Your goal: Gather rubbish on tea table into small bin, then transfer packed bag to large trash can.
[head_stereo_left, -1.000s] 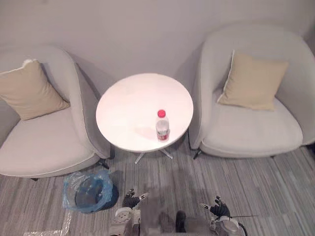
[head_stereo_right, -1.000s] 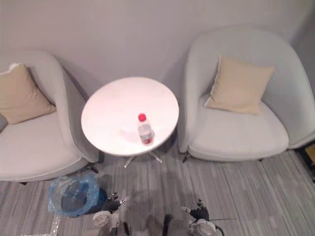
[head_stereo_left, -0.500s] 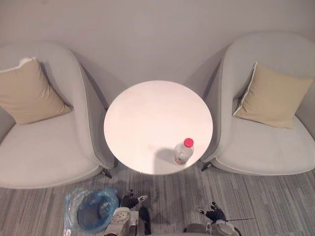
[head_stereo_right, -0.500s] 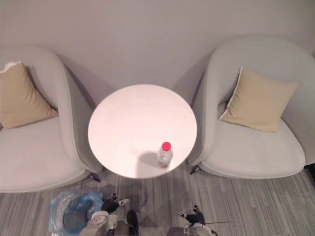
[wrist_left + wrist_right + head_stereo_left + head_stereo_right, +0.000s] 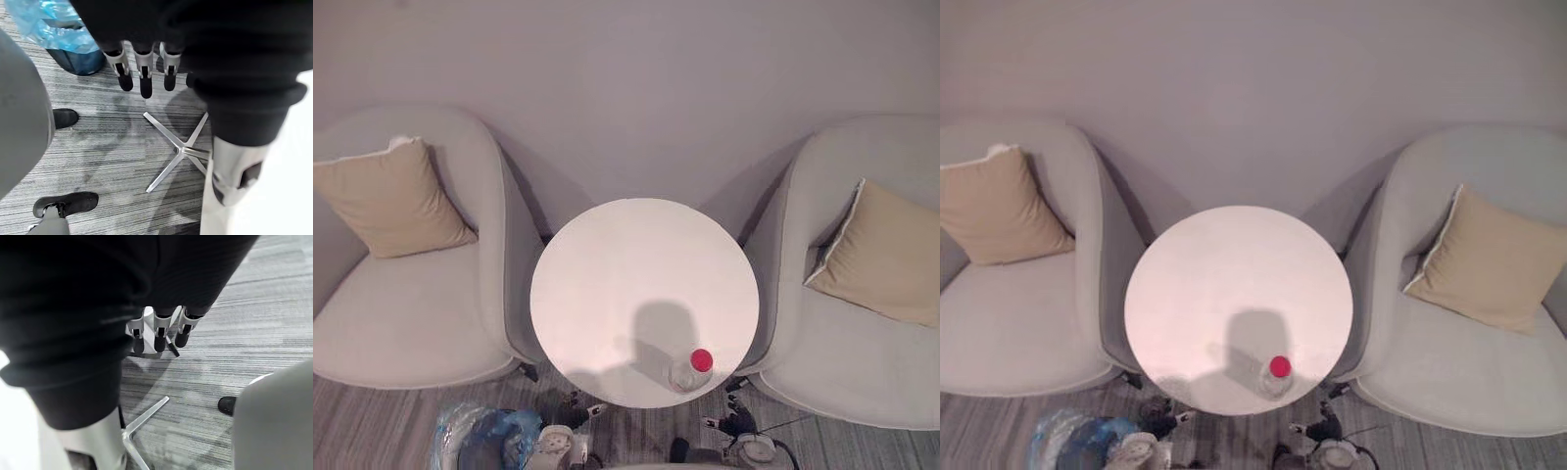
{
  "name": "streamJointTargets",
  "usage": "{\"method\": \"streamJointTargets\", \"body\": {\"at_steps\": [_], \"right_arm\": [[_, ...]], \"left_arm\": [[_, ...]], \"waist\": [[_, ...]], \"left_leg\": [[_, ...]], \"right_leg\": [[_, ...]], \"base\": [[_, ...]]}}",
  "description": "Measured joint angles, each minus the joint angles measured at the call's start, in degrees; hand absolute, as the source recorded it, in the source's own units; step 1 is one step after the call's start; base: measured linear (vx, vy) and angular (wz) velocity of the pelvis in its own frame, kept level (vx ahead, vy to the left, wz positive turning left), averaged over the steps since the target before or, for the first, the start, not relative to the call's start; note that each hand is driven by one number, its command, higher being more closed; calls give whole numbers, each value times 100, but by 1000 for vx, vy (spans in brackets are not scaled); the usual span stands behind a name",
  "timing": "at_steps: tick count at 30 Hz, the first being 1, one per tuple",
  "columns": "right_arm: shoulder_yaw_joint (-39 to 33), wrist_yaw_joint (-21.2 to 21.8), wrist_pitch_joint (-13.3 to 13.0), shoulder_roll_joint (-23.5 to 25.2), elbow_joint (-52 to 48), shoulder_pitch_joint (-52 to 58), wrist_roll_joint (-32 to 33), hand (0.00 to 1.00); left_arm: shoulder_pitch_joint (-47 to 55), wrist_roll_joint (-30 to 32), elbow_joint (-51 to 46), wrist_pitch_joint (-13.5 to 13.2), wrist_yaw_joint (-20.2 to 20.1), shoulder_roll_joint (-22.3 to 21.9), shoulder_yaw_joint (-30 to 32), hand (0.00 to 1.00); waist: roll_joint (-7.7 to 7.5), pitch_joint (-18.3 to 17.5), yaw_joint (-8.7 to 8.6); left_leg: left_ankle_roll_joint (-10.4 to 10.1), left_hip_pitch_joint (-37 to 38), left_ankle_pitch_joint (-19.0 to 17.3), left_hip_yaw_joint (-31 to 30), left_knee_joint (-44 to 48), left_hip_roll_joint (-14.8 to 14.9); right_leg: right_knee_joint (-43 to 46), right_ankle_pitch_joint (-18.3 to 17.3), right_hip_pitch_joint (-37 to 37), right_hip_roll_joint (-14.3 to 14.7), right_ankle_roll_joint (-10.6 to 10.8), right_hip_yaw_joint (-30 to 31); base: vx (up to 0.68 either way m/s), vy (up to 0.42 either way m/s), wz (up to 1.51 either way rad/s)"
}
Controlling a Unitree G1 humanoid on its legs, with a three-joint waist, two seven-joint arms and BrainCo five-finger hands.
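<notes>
Nearby, blue-bagged small bin (image 5: 494, 439), capped bottle (image 5: 691, 370) on tea table (image 5: 626, 274), left hand (image 5: 143, 66), right hand (image 5: 159, 328) fingers (image 5: 160, 340) straight, empty

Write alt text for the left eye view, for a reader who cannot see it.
A clear bottle with a red cap stands near the close edge of a round white table, seen from above. Grey armchairs with tan cushions flank it, a blue-bagged bin sits on the floor lower left, and the left hand and right hand hang low.

Soft, dim light; armchairs (image 5: 401, 313) cast shadows on wall (image 5: 626, 78).
</notes>
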Motion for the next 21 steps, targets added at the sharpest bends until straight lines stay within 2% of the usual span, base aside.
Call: {"method": "streamJointTargets", "body": {"at_steps": [2,3,4,5,6,7,8,14,21], "right_arm": [[85,-11,105,-120,-642,67,-218,0],[54,79,314,-252,-871,108,-230,0],[150,240,421,-632,-1658,570,-235,0],[198,286,317,-841,-2442,991,-206,0],[204,330,17,-1003,-3233,1396,-204,0],[211,345,-112,-1002,-3432,1478,-206,0],[261,373,-347,-945,-3495,1516,-224,0],[674,431,-403,-445,-3601,1565,-749,0],[837,485,-522,-558,-4649,1983,-942,0]], "left_arm": [[-5,77,-19,2,-2,104,-110,0],[-13,97,-51,0,-19,116,-113,0],[-3,98,-131,1,-43,127,-216,0],[16,98,-154,-7,-44,170,-304,0],[54,98,-154,0,-50,254,-332,0],[89,99,-154,4,-52,293,-333,0],[135,102,-137,6,-60,371,-353,0],[126,112,-233,-7,-167,387,-609,0],[193,114,-313,-9,-175,401,-780,0]], "waist": [[-45,16,-8],[-49,15,-6],[-32,37,37],[-8,57,36],[-25,47,1],[-42,35,-9],[-113,29,-112],[-84,37,-114],[2,17,-114]], "left_leg": [[40,3,41,-13,14,-67],[40,8,41,-9,14,-79],[40,-13,41,-22,9,-113],[40,-19,41,-52,6,-125],[55,-4,51,-82,5,-153],[59,-1,66,-82,6,-153],[49,8,108,-87,5,-149],[-28,6,209,-130,-264,20],[-132,18,206,-127,-341,84]], "right_leg": [[-134,84,104,-80,53,9],[-150,107,92,-85,53,24],[-201,153,84,-106,56,18],[-198,172,85,-114,63,8],[-192,178,88,-117,64,37],[-195,181,88,-116,62,52],[-206,208,90,-104,53,77],[-552,569,112,65,-23,79],[-685,645,196,108,-15,105]], "base": [[-74,58,1],[-68,45,5],[-41,39,11],[-78,53,7],[-85,31,-2],[-116,8,-14],[-120,-33,-11],[-152,-47,0],[-104,-32,-2]]}}
